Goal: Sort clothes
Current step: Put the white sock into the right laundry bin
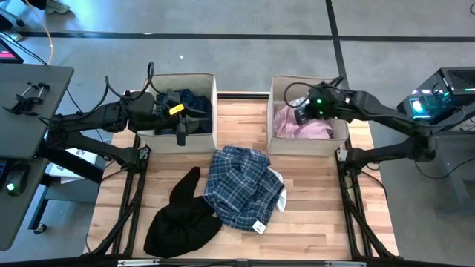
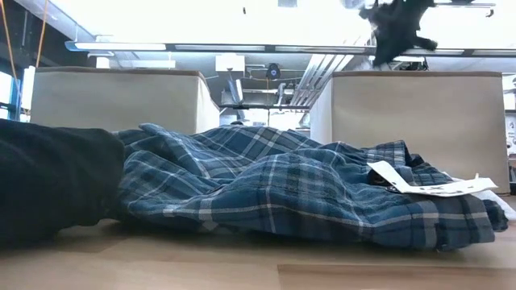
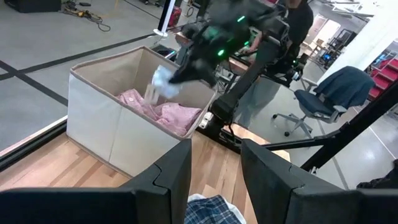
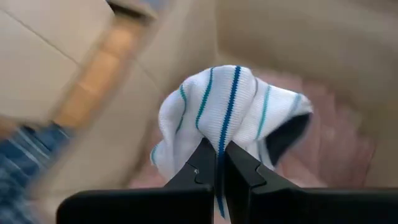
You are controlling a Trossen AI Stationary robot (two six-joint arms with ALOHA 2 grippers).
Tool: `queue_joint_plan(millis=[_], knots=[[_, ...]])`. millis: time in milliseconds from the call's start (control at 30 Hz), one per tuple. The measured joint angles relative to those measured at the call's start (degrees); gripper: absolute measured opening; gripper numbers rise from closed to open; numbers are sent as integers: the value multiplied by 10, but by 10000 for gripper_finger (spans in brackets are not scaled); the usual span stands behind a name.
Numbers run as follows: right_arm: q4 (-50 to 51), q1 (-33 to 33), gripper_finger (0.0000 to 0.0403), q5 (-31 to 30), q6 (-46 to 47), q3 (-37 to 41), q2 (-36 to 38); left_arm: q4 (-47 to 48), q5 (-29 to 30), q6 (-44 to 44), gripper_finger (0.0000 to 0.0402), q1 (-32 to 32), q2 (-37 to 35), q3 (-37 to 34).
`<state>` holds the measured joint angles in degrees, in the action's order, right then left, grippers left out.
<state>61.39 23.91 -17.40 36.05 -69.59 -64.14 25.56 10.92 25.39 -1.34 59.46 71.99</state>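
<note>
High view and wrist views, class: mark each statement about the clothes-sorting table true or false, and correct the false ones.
1. The right gripper is shut on a white sock with teal stripes. True.
2. The blue-white plaid shirt lies in a bin. False: it lies on the wooden table.
3. The pale pink shirt sits in the right beige fabric bin. True.
4. The black garment hangs from the left gripper. False: it lies on the table; that gripper is open and empty.

Two bins (image 1: 184,111) (image 1: 308,144), five garments (image 1: 237,185)
</note>
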Motion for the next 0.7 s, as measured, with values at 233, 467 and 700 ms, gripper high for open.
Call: queue_joint_plan(millis=[233,467,700], knots=[[-21,61,13,68,1,130,0,0,0,0,126,0,0,0],[-25,77,83,76,28,184,0,0,0,0,126,0,0,0],[-13,83,167,66,25,119,0,0,0,0,126,0,0,0]])
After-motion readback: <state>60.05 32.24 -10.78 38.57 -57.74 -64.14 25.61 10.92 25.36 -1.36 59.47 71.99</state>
